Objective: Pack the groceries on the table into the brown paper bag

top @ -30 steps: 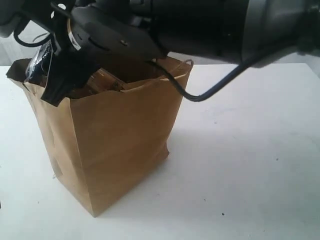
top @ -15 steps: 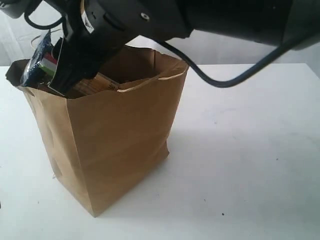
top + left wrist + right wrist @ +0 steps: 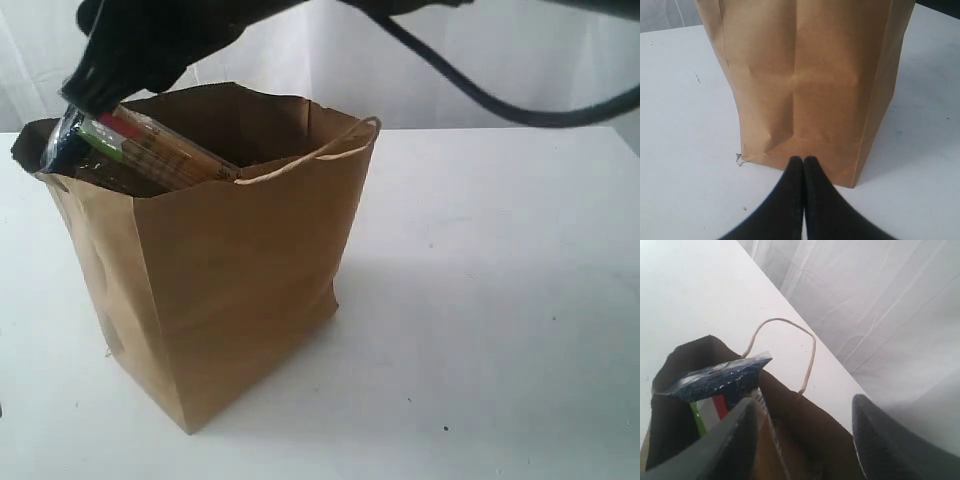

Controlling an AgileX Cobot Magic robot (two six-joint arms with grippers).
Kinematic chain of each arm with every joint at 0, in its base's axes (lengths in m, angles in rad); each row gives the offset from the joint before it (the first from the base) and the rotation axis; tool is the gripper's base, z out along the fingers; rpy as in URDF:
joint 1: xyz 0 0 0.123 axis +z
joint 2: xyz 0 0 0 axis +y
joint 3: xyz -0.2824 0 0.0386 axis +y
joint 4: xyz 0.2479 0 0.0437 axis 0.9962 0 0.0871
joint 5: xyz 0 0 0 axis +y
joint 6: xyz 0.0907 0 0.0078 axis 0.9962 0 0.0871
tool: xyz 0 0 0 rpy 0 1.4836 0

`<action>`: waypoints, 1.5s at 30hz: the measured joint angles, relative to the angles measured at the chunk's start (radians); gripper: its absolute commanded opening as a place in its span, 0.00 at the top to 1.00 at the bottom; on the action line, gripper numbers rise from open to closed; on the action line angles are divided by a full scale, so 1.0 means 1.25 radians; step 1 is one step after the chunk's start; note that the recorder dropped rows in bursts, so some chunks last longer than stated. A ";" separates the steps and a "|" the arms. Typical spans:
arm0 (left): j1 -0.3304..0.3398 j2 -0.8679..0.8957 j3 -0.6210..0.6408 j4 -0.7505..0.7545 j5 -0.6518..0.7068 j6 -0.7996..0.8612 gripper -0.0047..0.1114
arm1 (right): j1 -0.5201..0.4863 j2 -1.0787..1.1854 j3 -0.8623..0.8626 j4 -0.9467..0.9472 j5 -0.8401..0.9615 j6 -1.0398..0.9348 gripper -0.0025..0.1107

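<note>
Qty: 1 brown paper bag (image 3: 240,290), 1 spaghetti pkt (image 3: 160,150), 2 loop handles (image 3: 330,152), 1 table (image 3: 500,300).

Plain white surface (image 3: 520,330), wide and flat, running back to a straight far edge. Dotted with a few tiny dark specks (image 3: 446,428) and faint scuffs. Backed by a white cloth curtain (image 3: 300,70), hanging just behind that edge in soft vertical folds and creases. From the right wrist, appears as pale grey-white drapery filling the whole backdrop, crossed by long slanting wrinkles. Lit evenly and softly, without hard glare or bright spots. Marked by only faint, soft shading near the bag.
</note>
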 measured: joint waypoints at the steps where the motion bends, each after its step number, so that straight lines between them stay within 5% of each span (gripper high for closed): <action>1: 0.000 0.000 0.000 0.000 0.000 0.000 0.96 | 0.000 -0.004 0.000 -0.002 0.000 0.010 0.61; 16: 0.000 0.000 0.000 0.000 0.000 0.000 0.96 | 0.000 -0.124 0.178 -0.030 -0.122 0.112 0.98; 28: 0.000 0.000 0.000 0.000 0.000 0.000 0.96 | -0.053 -0.229 0.345 -0.040 -0.249 0.250 0.98; 45: 0.000 0.000 0.000 0.000 0.000 0.000 0.96 | -0.313 -0.499 0.623 -0.015 -0.304 0.277 0.98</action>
